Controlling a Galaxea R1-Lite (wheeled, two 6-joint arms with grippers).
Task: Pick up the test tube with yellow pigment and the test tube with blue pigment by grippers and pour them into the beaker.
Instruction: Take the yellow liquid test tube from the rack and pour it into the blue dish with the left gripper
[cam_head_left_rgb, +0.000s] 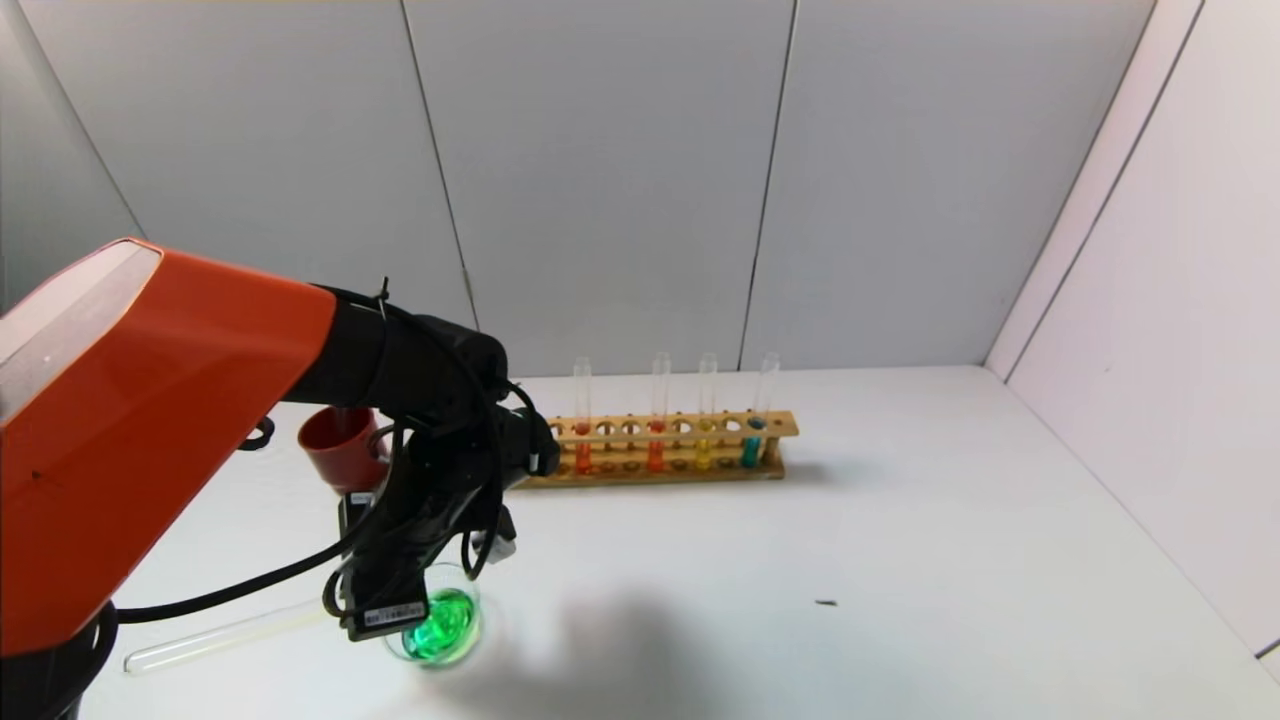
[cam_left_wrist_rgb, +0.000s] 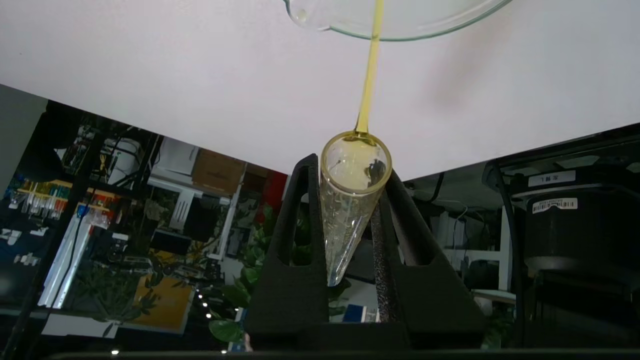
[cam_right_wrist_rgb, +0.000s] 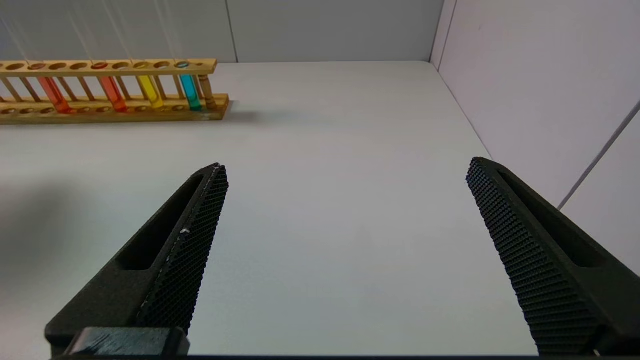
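My left gripper (cam_head_left_rgb: 392, 612) hangs over the beaker (cam_head_left_rgb: 462, 640), which holds bright green liquid. In the left wrist view the gripper (cam_left_wrist_rgb: 352, 170) is shut on the test tube with yellow pigment (cam_left_wrist_rgb: 347, 215), which is tipped mouth-down. A thin yellow stream (cam_left_wrist_rgb: 370, 75) runs from its mouth into the beaker (cam_left_wrist_rgb: 430, 31). In the head view this tube sticks out to the left of the gripper. I see no tube holding bright blue liquid. My right gripper (cam_right_wrist_rgb: 348, 167) is open and empty, over bare table; it is outside the head view.
A wooden rack (cam_head_left_rgb: 660, 470) at the back holds two orange tubes, a yellow tube (cam_head_left_rgb: 704, 452) and a teal tube (cam_head_left_rgb: 751, 447); it also shows in the right wrist view (cam_right_wrist_rgb: 115, 107). A dark red cup (cam_head_left_rgb: 335, 445) stands behind my left arm. White walls close the back and right.
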